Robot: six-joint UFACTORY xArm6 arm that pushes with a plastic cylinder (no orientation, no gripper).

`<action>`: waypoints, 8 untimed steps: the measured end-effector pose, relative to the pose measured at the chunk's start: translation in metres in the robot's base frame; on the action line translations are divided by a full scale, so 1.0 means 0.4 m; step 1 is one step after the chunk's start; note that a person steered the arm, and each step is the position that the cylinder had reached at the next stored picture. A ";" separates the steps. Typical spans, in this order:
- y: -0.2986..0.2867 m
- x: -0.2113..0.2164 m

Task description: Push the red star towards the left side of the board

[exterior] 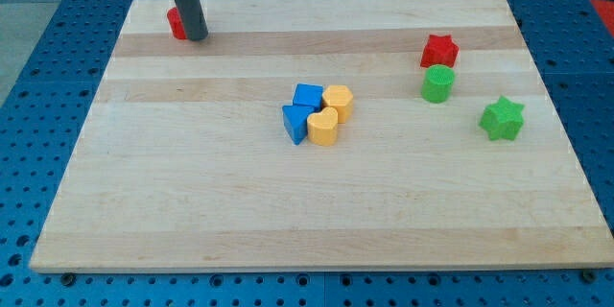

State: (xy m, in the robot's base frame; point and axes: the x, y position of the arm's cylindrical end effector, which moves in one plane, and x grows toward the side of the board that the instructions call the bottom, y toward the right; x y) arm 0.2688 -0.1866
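While my tip [196, 36] rests at the board's [288, 201] far-left top corner, the target lies well apart.

Tool state: plain rod, no jaws, holding nothing; it stands just beside a red block [176, 23] of unclear shape, partly hidden behind it.

Red star [439, 52]: upper right of the board, just above the green cylinder [437, 84], with the green star [502, 119] at its 4 o'clock.

Key relation: the red star sits at about 3 o'clock from my tip; I judge I must get round to its right side before pushing toward 9 o'clock.

Middle cluster: blue blocks [301, 110] and yellow blocks [330, 115], touching.

Writing: none legible.
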 end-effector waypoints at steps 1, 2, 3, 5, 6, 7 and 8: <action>-0.059 -0.036; -0.089 -0.040; -0.066 -0.039; -0.054 -0.062; -0.053 -0.065; -0.053 -0.070; 0.008 -0.070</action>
State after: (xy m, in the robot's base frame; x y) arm 0.2407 -0.1835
